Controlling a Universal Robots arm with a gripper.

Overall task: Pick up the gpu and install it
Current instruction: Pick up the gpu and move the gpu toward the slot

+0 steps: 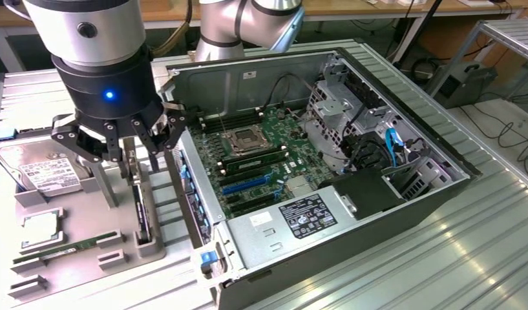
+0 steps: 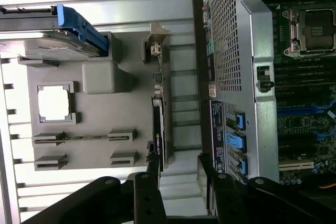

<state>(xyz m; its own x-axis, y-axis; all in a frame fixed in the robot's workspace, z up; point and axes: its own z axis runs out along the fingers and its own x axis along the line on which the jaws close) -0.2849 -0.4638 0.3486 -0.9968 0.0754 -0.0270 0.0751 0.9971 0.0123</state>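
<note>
**Grey holder (image 1: 90, 219) keeps the gpu (image 1: 144, 213) on edge, my hand (image 1: 121, 152) part open above it**

Moulded slots in the holder on the worktop (image 1: 470, 258) stand the gpu on its long edge, so its thin body can be straddled from above. My hand hangs over the card's bracket end, fingers part open and gripping nothing. The open computer case (image 1: 350, 194) lies just beside the holder, its motherboard (image 1: 255, 161) facing up to receive the card. The gpu's lower edge is sunk in its slot and its face is edge-on. I cannot tell whether any fingertip touches the bracket.
</note>
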